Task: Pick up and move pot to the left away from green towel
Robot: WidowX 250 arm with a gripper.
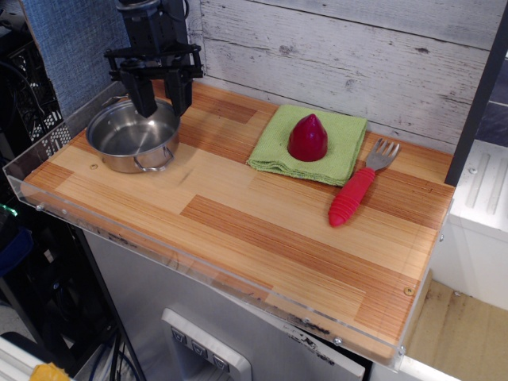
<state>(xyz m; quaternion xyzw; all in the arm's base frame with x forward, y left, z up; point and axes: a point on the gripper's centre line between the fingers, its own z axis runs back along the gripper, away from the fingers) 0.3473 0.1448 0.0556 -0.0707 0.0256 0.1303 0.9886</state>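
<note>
- Gripper [163, 101] hangs from the black arm at the far left of the board, its two dark fingers [146, 95] spread apart with open space between them, holding nothing; the tips sit just above the far rim of the pot.
- Pot [132, 140], shiny steel and shallow, stands upright and flat on the wooden board [238, 214], near the board's left end (roughly ten o'clock from the board's middle). One thin wire loop handle shows on its near side, at about five o'clock on the rim; the opposite handle shows at the far-left rim, beside the fingers. Its inside looks empty.
- Green towel [274, 147] lies flat at about three o'clock from the pot, well apart from it, with a bare strip of board between them. It sits toward the back of the board, its far edge near the wall.
- Dark red, pointed object [308, 138] stands upright on the towel, a little right of the cloth's centre (what it is exactly, I cannot tell).
- Fork [362, 183] with a ribbed red handle and grey tines lies on the board at about four o'clock from the towel, just beside the cloth's right corner; whether it touches the cloth I cannot tell. The tines point toward the back wall, the handle toward the front edge.
- Whitewashed plank wall [349, 55] runs behind the board, and a clear plastic lip edges the board's front and left sides.
</note>
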